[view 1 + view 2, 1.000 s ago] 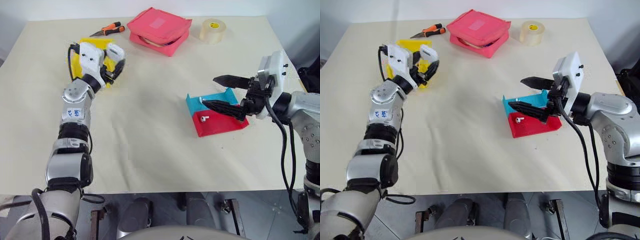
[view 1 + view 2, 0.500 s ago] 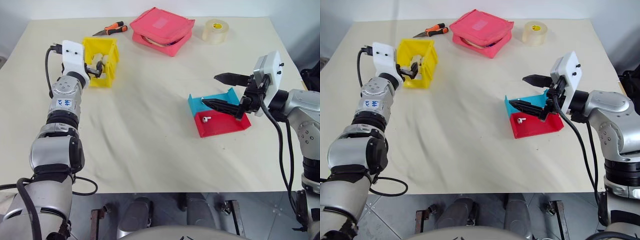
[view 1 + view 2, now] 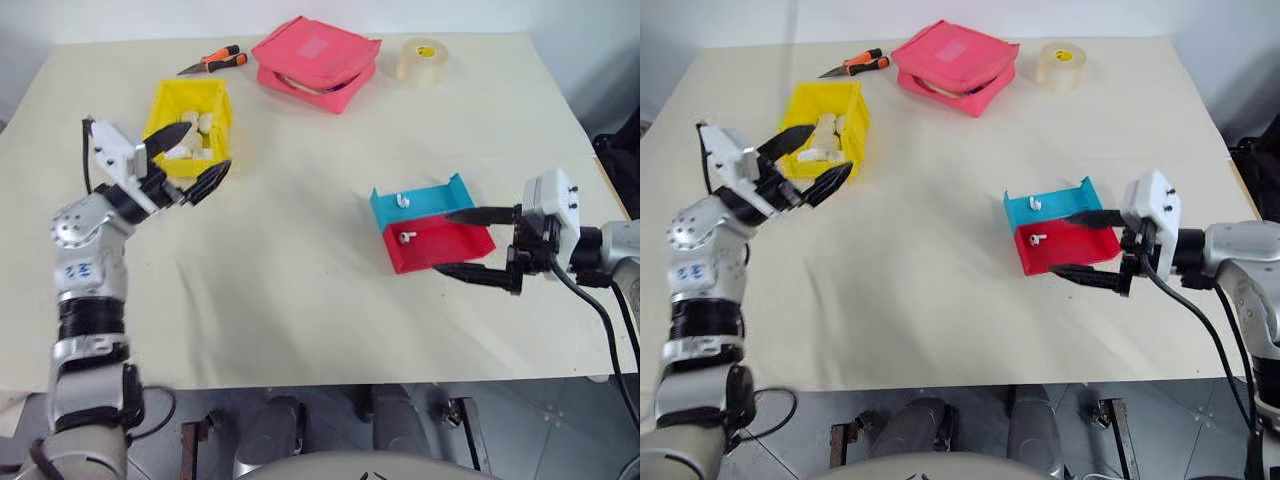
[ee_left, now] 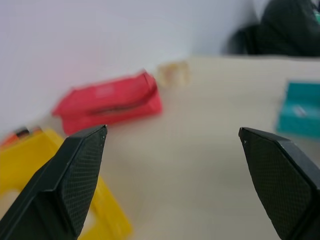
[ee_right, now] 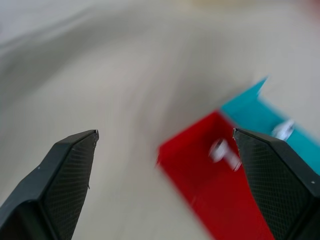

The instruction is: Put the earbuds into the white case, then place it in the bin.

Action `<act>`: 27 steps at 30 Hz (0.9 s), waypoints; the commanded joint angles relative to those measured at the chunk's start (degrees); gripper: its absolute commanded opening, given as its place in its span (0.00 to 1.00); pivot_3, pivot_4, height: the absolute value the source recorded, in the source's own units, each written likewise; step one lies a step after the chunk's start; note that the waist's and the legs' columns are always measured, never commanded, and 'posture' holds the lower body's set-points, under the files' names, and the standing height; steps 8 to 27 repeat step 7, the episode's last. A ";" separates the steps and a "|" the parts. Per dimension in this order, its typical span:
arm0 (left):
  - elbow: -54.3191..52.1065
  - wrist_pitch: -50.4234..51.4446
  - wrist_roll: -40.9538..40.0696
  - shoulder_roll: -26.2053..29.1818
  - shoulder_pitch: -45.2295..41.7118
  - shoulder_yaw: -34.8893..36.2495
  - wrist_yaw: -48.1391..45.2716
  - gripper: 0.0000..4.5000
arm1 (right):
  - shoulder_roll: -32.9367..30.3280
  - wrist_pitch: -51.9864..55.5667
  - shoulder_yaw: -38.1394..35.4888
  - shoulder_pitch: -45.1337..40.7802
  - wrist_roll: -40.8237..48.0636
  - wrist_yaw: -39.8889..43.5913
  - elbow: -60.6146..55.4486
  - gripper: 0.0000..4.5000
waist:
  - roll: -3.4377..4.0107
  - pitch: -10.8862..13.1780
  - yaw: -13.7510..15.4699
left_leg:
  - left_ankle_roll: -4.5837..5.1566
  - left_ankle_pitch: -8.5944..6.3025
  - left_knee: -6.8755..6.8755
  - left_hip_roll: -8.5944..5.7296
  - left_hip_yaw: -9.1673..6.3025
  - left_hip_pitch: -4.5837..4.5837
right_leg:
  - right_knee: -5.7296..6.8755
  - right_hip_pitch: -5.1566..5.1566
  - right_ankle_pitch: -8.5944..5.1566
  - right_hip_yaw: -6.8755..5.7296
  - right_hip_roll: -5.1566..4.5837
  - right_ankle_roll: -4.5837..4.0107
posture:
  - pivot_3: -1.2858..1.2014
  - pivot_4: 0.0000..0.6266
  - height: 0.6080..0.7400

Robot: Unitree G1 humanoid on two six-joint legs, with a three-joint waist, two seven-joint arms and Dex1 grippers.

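Inside the bin (image 3: 190, 125), the left claw (image 3: 190, 155) has one finger (image 3: 170, 135) crossing the pale contents, so whether the white case (image 3: 205, 122) sits closed there, or which pale piece it is, cannot be told. In the left wrist view the bin's near wall runs off the picture's edge, and the red pouch (image 4: 107, 102), the tape roll (image 4: 173, 74) and the blue tray (image 4: 300, 110) are soft blurs. In the right wrist view the two earbuds (image 5: 220, 149) are smeared white streaks, and the red tray (image 5: 210, 185) is cut off by the edge. The right claw (image 3: 478, 243) has one finger (image 3: 485, 213) covering part of the trays' right end.
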 commanded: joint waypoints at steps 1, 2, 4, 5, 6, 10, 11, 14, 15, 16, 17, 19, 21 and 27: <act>-4.65 2.23 -2.56 4.01 4.00 2.74 -4.89 1.00 | -1.15 -2.64 -2.60 -0.50 -0.12 2.22 2.40 1.00 | 0.00 0.00 -0.09 | 0.00 0.00 0.00 0.01 0.00 0.00 | 0.00 -0.01 0.00 0.00 0.00 0.00 | 0.52 0.24 1.00; -5.35 2.29 -2.80 5.09 5.61 3.04 -6.63 1.00 | -1.04 -3.00 -2.65 -0.95 -0.35 2.25 3.56 1.00 | 0.00 0.00 0.04 | -0.01 0.00 0.00 0.01 0.00 0.01 | 0.00 0.00 0.00 0.00 0.00 0.00 | 0.52 0.24 1.00; -6.65 2.96 -3.65 6.60 7.96 3.66 -9.02 1.00 | -1.09 -3.87 -2.50 -1.44 -0.90 2.89 5.22 1.00 | 0.00 0.00 0.17 | -0.01 -0.01 0.00 0.01 -0.04 -0.01 | 0.00 0.01 0.00 -0.01 -0.02 0.00 | 0.52 0.24 1.00; -6.78 3.41 -3.95 7.26 8.64 4.06 -9.61 1.00 | -1.20 -4.22 -2.36 -1.59 -1.10 3.23 5.80 1.00 | 0.00 0.00 0.26 | -0.01 -0.01 0.01 0.00 -0.05 0.00 | 0.00 0.02 0.00 -0.01 -0.04 -0.01 | 0.52 0.24 1.00; -6.66 3.21 -4.37 7.70 9.04 4.42 -10.69 1.00 | -1.25 -4.49 -2.24 -1.73 -1.22 3.50 6.25 1.00 | 0.00 0.00 0.37 | -0.01 -0.01 0.01 -0.02 -0.06 0.00 | -0.02 0.03 0.00 -0.01 -0.05 -0.01 | 0.52 0.24 1.00; -6.31 2.33 -4.14 8.00 9.19 4.56 -11.49 1.00 | -1.26 -4.71 -2.12 -1.94 -1.34 3.74 6.76 1.00 | 0.00 0.00 0.37 | -0.01 -0.01 0.01 -0.03 -0.07 -0.02 | -0.02 0.03 0.00 -0.01 -0.05 -0.01 | 0.52 0.24 1.00; -6.31 2.33 -4.14 8.00 9.19 4.56 -11.49 1.00 | -1.26 -4.71 -2.12 -1.94 -1.34 3.74 6.76 1.00 | 0.00 0.00 0.37 | -0.01 -0.01 0.01 -0.03 -0.07 -0.02 | -0.02 0.03 0.00 -0.01 -0.05 -0.01 | 0.52 0.24 1.00; -6.31 2.33 -4.14 8.00 9.19 4.56 -11.49 1.00 | -1.26 -4.71 -2.12 -1.94 -1.34 3.74 6.76 1.00 | 0.00 0.00 0.37 | -0.01 -0.01 0.01 -0.03 -0.07 -0.02 | -0.02 0.03 0.00 -0.01 -0.05 -0.01 | 0.52 0.24 1.00; -6.31 2.33 -4.14 8.00 9.19 4.56 -11.49 1.00 | -1.26 -4.71 -2.12 -1.94 -1.34 3.74 6.76 1.00 | 0.00 0.00 0.37 | -0.01 -0.01 0.01 -0.03 -0.07 -0.02 | -0.02 0.03 0.00 -0.01 -0.05 -0.01 | 0.52 0.24 1.00; -6.31 2.33 -4.14 8.00 9.19 4.56 -11.49 1.00 | -1.26 -4.71 -2.12 -1.94 -1.34 3.74 6.76 1.00 | 0.00 0.00 0.37 | -0.01 -0.01 0.01 -0.03 -0.07 -0.02 | -0.02 0.03 0.00 -0.01 -0.05 -0.01 | 0.52 0.24 1.00; -6.31 2.33 -4.14 8.00 9.19 4.56 -11.49 1.00 | -1.26 -4.71 -2.12 -1.94 -1.34 3.74 6.76 1.00 | 0.00 0.00 0.37 | -0.01 -0.01 0.01 -0.03 -0.07 -0.02 | -0.02 0.03 0.00 -0.01 -0.05 -0.01 | 0.52 0.24 1.00; -6.31 2.33 -4.14 8.00 9.19 4.56 -11.49 1.00 | -1.26 -4.71 -2.12 -1.94 -1.34 3.74 6.76 1.00 | 0.00 0.00 0.37 | -0.01 -0.01 0.01 -0.03 -0.07 -0.02 | -0.02 0.03 0.00 -0.01 -0.05 -0.01 | 0.52 0.24 1.00; -6.31 2.33 -4.14 8.00 9.19 4.56 -11.49 1.00 | -1.26 -4.71 -2.12 -1.94 -1.34 3.74 6.76 1.00 | 0.00 0.00 0.37 | -0.01 -0.01 0.01 -0.03 -0.07 -0.02 | -0.02 0.03 0.00 -0.01 -0.05 -0.01 | 0.52 0.24 1.00; -6.31 2.33 -4.14 8.00 9.19 4.56 -11.49 1.00 | -1.26 -4.71 -2.12 -1.94 -1.34 3.74 6.76 1.00 | 0.00 0.00 0.37 | -0.01 -0.01 0.01 -0.03 -0.07 -0.02 | -0.02 0.03 0.00 -0.01 -0.05 -0.01 | 0.52 0.24 1.00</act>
